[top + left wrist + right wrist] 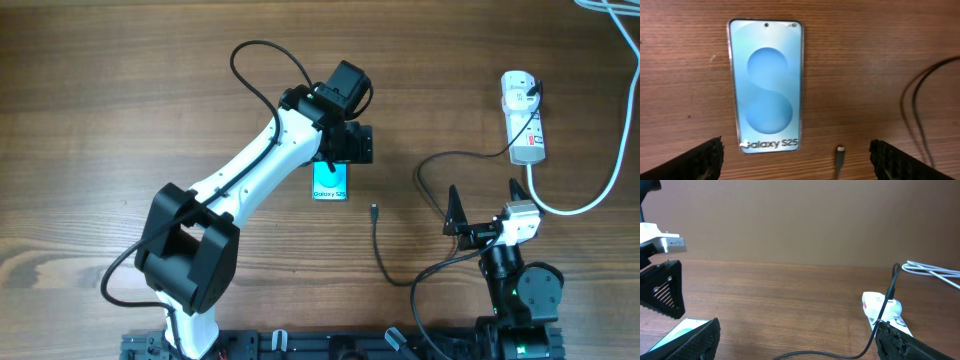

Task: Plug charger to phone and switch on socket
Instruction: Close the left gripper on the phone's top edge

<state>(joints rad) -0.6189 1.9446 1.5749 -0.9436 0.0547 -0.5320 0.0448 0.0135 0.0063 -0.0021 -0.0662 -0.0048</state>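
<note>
Nearest the robot's base, the right gripper (483, 198) hovers with jaws spread wide and empty, open wooden table (100, 100) ahead of it. Further out, the charger (373, 210) tip lies near the phone (330, 183)'s lower right corner, not touching it. The left gripper (800, 167) hangs above the phone, jaws wide, holding nothing. Farthest, toward the right, lies the socket (523, 118) with its white cord (600, 190), well apart from the phone.

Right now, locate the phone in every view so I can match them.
Overhead: the phone at picture centre.
Left wrist: phone left of centre, filling most of the height.
Right wrist: phone at bottom-left corner, partly cut off.
Shared landmark: the charger, its black cable in all three.
</note>
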